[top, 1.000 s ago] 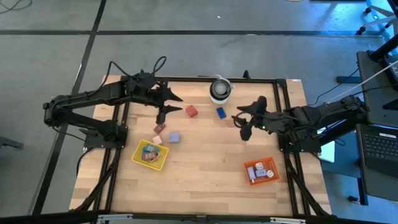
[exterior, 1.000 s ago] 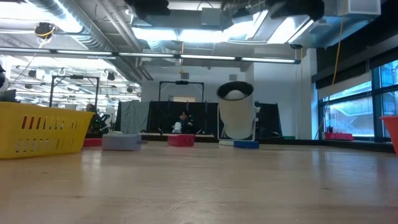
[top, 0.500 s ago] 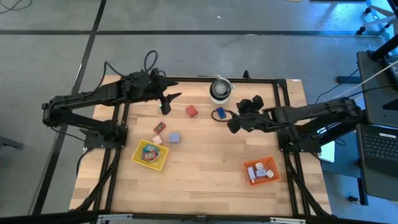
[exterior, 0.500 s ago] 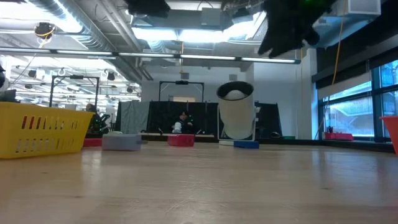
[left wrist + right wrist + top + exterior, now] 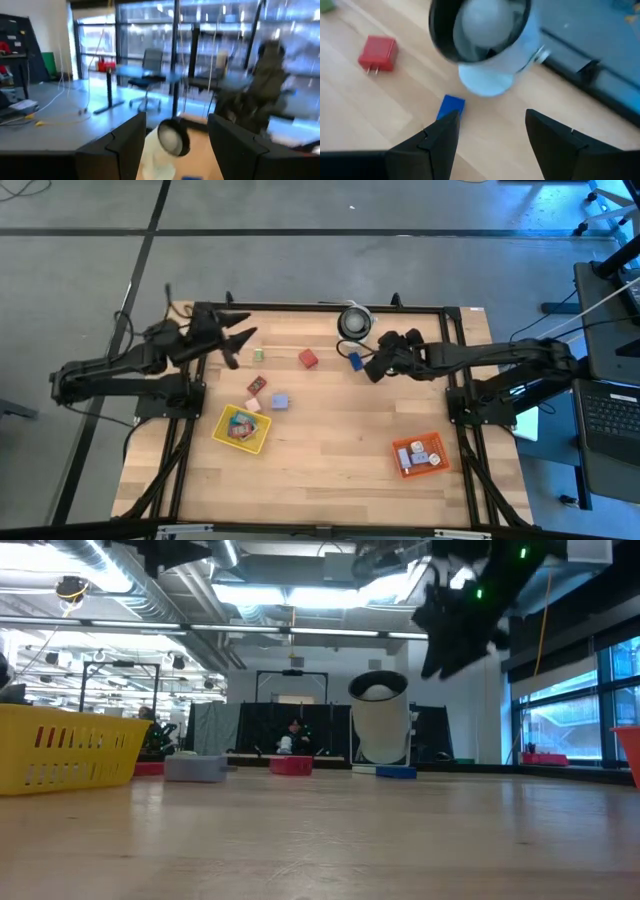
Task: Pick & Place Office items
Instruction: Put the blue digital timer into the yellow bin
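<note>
My right gripper (image 5: 373, 367) is open and empty above the table, just right of a small blue piece (image 5: 354, 361) that lies flat; the right wrist view shows the piece (image 5: 451, 107) just ahead of the open fingers. A red piece (image 5: 308, 358), a green piece (image 5: 258, 355), a reddish piece (image 5: 257, 385) and a lavender piece (image 5: 281, 401) lie loose on the wood. My left gripper (image 5: 236, 342) is open and empty at the far left, left of the green piece. In the low view my right gripper (image 5: 445, 650) hangs above the blue piece (image 5: 397, 772).
A white lamp stands at the far edge, close behind the blue piece. A yellow tray (image 5: 222, 436) with several pieces sits at the near left, and an orange tray (image 5: 404, 467) with pieces at the near right. Bare wood lies between the trays.
My right gripper has gone toward the table's left and far edge, up to the blue piece, and has come lower in the low view. My left gripper has drawn back toward the table's left edge, and the green piece now shows on the wood where it stood.
</note>
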### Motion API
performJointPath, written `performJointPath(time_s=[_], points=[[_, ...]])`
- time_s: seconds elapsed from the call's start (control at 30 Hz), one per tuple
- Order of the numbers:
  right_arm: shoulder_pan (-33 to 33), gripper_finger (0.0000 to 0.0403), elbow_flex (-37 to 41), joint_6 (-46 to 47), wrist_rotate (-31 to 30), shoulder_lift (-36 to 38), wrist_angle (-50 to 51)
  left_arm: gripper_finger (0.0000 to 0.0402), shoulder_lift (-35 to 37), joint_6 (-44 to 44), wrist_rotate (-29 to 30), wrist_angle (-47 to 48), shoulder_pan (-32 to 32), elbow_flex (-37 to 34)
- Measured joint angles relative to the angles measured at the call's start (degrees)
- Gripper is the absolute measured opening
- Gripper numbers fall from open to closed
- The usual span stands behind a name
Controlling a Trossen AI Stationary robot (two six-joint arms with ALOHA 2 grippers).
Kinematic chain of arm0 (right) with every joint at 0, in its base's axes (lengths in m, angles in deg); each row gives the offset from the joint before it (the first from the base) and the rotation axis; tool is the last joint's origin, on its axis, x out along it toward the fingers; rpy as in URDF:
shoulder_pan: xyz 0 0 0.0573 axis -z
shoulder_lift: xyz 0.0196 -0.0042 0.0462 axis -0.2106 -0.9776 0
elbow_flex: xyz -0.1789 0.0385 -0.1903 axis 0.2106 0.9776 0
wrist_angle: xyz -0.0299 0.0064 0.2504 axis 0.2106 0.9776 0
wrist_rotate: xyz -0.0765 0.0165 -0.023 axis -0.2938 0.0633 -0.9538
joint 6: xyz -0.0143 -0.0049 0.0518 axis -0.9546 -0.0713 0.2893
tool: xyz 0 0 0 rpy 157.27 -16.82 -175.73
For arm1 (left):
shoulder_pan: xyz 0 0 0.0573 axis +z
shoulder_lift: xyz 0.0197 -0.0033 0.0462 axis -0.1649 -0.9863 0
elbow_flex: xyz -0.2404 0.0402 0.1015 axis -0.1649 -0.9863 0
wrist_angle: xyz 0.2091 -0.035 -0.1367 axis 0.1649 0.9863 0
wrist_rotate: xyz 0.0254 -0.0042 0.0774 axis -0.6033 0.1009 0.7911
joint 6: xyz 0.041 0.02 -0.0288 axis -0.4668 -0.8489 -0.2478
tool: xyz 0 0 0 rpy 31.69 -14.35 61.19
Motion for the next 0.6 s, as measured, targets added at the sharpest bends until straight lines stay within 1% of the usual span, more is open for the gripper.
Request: performJointPath(time_s=[0.07,0.13,0.2,0.27,0.33,0.5,0.6], points=[[2.0,0.0229,3.6,-2.1,5.0,0.2,-6.3,0.0208,3.2,1.2,-1.5,-4.4,0.0,-4.1],[3.2,0.0229,7.1,-2.4,7.8,0.2,-13.7,0.0206,5.5,2.0,-3.5,-9.2,0.0,-7.6],[4.0,0.0229,9.3,-3.4,11.7,0.2,-19.5,0.0206,6.8,2.4,-4.1,-12.0,0.0,-10.3],[4.2,0.0229,11.6,-3.9,12.4,0.3,-24.9,0.0207,7.7,2.1,-3.9,-12.3,0.0,-12.4],[4.5,0.0229,13.6,-4.3,13.5,0.3,-28.0,0.0209,8.0,2.0,-3.2,-12.3,-0.1,-14.0],[5.1,0.0231,17.2,-2.3,14.7,0.3,-32.7,0.0209,8.0,0.9,-1.4,-12.5,0.0,-17.1],[5.1,0.0243,18.4,-0.8,14.9,0.3,-35.2,0.021,8.0,-0.4,-1.3,-12.6,0.0,-17.6]])
